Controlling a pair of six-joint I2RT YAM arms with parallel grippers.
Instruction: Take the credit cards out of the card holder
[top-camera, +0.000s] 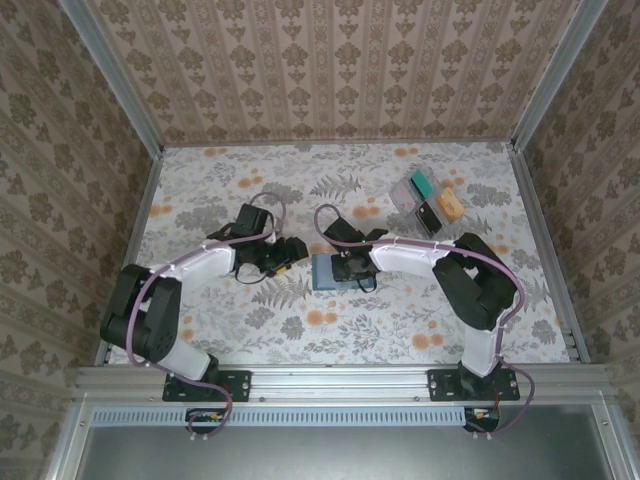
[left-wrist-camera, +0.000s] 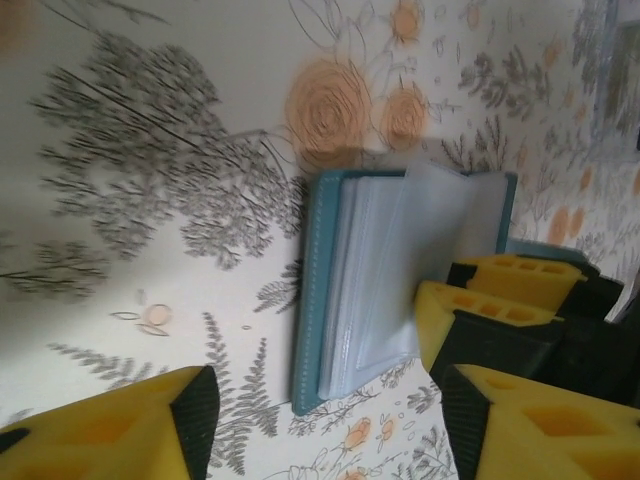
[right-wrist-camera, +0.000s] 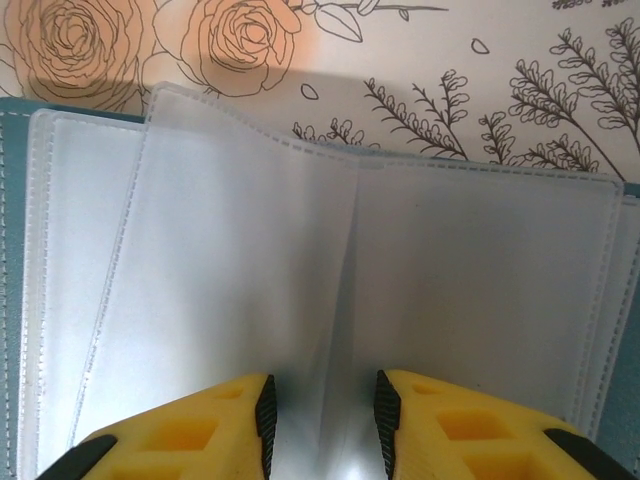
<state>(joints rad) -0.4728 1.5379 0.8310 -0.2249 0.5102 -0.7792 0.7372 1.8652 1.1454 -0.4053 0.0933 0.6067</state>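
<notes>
Mid-table lies the open slate-blue soft card holder (top-camera: 330, 271); the right gripper (right-wrist-camera: 320, 415) is part open at its frosted clear plastic sleeve (right-wrist-camera: 330, 300), while the left gripper (left-wrist-camera: 320, 415) stands parted just beside it.

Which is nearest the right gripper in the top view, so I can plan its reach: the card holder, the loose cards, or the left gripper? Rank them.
1. The card holder, directly under the right gripper.
2. The left gripper, just left of the holder.
3. The loose cards, toward the back of the table, right of centre.
</notes>
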